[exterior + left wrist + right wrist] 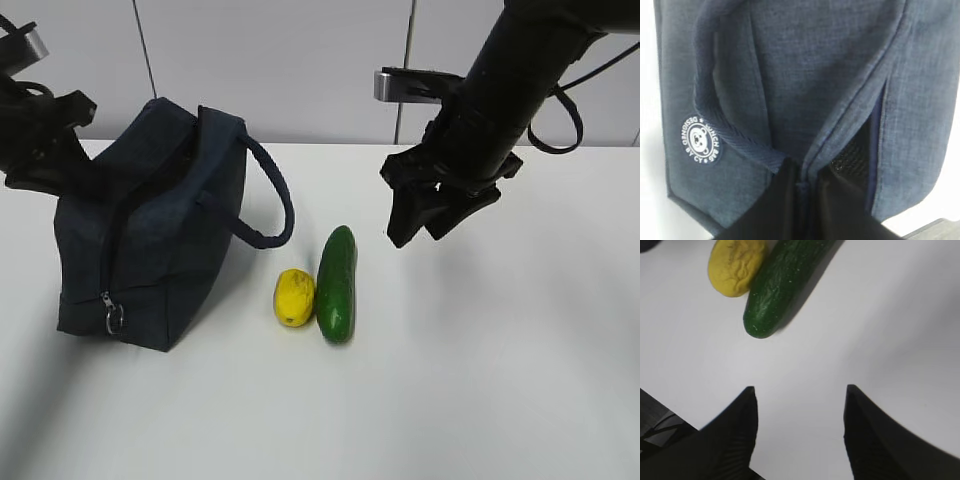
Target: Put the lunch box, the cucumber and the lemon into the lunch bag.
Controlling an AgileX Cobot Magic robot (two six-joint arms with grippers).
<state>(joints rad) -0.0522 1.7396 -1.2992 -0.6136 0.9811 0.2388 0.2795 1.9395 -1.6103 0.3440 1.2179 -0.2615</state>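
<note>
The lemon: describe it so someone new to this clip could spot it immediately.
Start at the boxy dark navy fabric lunch bag on the left of the white table. Just right of its loop handle, two items lie side by side. The lemon is the small, oval, bright yellow one with wrinkled skin, nearer the bag, touching the longer glossy dark green cucumber.

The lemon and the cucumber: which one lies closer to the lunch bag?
The lemon. It lies between the lunch bag and the cucumber, on the cucumber's bag side.
</note>
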